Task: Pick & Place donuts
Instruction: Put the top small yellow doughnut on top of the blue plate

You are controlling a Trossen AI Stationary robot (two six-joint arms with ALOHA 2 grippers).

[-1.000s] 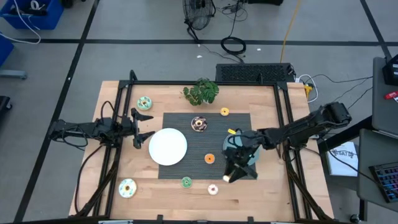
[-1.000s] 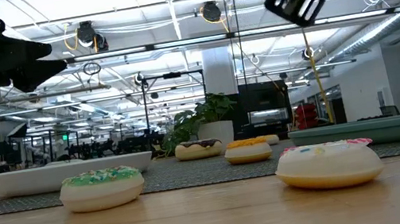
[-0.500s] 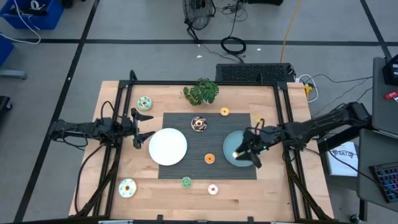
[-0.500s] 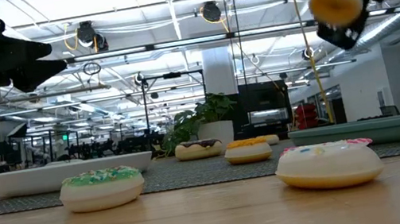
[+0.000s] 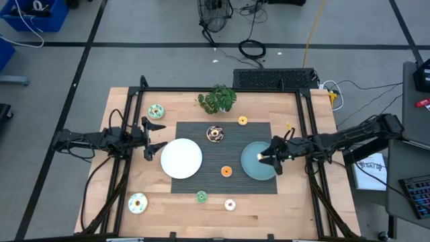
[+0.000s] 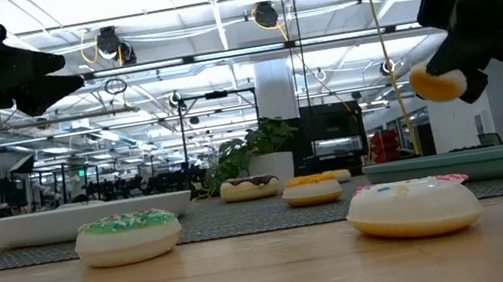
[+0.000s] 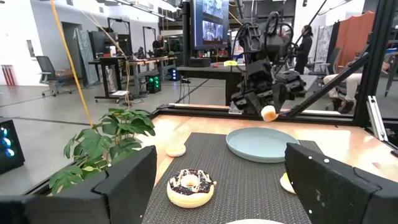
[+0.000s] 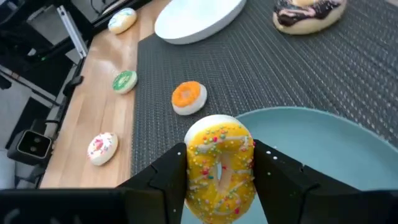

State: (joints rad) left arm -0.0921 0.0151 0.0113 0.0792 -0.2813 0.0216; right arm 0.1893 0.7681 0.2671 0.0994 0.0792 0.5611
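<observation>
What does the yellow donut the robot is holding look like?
The yellow donut is a small toy ring with yellow icing, coloured sprinkles and a pale underside. The right tool pinches it between two dark fingers, standing on edge. It hangs in the air above the teal plate, touching only the fingers.

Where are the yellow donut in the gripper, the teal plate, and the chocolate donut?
yellow donut [image 8: 220,165], right wrist view, sprinkled icing beside the hole.
teal plate [image 5: 253,171], high view, bare surface near its lower edge.
chocolate donut [image 5: 215,134], high view, brown iced ring.
</observation>
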